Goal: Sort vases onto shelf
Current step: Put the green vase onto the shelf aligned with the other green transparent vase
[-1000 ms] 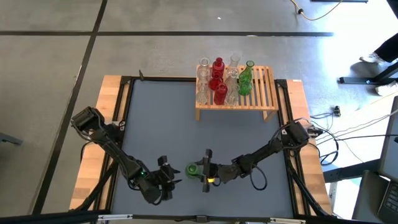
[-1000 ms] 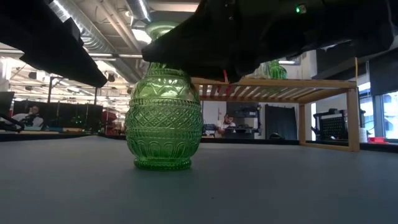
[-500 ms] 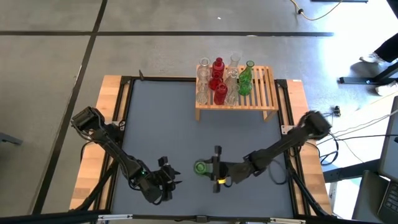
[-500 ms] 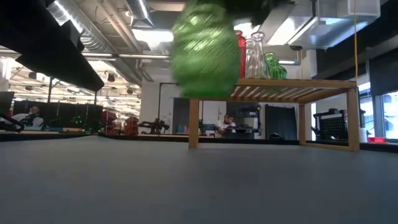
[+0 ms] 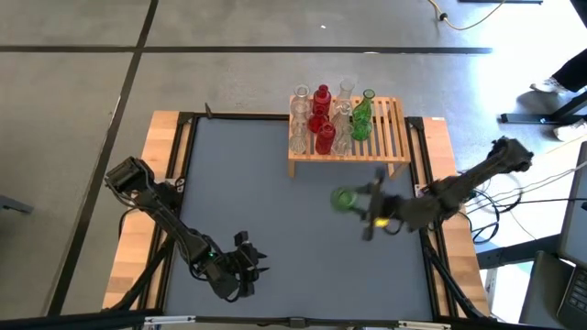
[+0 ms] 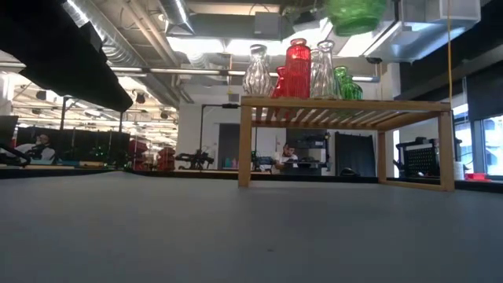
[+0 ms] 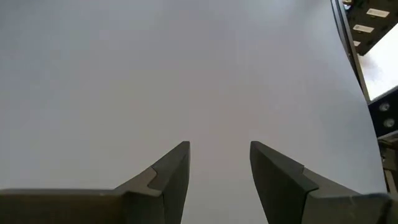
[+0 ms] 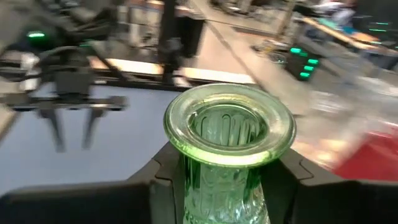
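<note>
Gripping green vase [image 8: 229, 143] by neck, right gripper [image 5: 365, 209], left gripper [image 7: 217, 180] spread, empty.

The high camera is looking straight down over the whole tabletop [image 5: 275, 202]. The low camera is sitting at tabletop level, facing the shelf [image 6: 346, 110], which both are sharing. Each wrist camera is peering closely past its own fingers [image 7: 168, 180].

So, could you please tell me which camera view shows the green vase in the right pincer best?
The right wrist view: the green vase fills it, neck clamped between the right pincer's fingers. The high view shows it small, a blurred green blob; the low view catches only its base.
</note>
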{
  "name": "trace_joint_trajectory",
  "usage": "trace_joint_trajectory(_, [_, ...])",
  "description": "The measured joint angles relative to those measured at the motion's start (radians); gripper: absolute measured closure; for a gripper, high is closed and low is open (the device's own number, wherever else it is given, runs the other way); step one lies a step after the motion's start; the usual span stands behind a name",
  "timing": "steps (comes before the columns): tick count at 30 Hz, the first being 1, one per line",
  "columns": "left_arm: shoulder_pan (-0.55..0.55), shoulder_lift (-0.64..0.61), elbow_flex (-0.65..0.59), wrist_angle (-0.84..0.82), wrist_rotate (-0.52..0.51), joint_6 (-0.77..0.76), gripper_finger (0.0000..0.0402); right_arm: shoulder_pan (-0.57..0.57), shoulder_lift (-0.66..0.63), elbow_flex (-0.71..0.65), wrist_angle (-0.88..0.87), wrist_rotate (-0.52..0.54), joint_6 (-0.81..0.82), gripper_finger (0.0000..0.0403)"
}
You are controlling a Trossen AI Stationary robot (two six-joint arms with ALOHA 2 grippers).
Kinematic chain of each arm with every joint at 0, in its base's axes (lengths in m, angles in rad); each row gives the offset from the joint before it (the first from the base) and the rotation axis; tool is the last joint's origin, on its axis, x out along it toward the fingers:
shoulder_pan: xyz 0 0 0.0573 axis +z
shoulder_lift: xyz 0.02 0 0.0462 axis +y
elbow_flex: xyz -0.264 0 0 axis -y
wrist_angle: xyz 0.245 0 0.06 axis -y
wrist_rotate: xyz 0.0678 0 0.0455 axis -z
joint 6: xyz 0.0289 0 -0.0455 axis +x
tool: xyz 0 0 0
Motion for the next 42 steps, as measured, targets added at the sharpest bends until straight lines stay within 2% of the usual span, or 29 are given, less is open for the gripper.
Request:
trace_joint_trajectory(5, [0.014, 0.000, 0.000, 0.000, -0.011, 0.006, 0.0240, -0.005, -0.177, 0.000, -0.214, 0.103, 0.074, 0.0277])
trace_joint_trajectory(10, [0.037, 0.000, 0.000, 0.000, -0.011, 0.007, 0.0240, -0.082, -0.315, -0.005, -0.364, 0.080, 0.106, 0.0278])
trace_joint_trajectory(16, [0.067, 0.000, 0.000, 0.000, -0.012, 0.009, 0.0240, -0.256, -0.456, -0.125, -0.302, -0.007, 0.045, 0.0278])
trace_joint_trajectory(21, [0.081, 0.000, 0.000, -0.001, -0.012, 0.010, 0.0240, -0.422, -0.528, -0.250, -0.151, -0.173, -0.040, 0.0278])
trace_joint_trajectory(32, [0.087, 0.000, 0.000, -0.002, -0.012, 0.010, 0.0240, -0.764, -0.484, -0.302, -0.061, -0.408, -0.079, 0.0278])
trace_joint_trajectory(38, [0.092, 0.000, 0.001, -0.002, -0.012, 0.010, 0.0240, -0.842, -0.437, -0.301, -0.009, -0.515, -0.076, 0.0272])
trace_joint_trajectory(42, [0.091, 0.000, 0.001, -0.002, -0.012, 0.010, 0.0240, -0.860, -0.402, -0.303, -0.018, -0.520, -0.076, 0.0271])
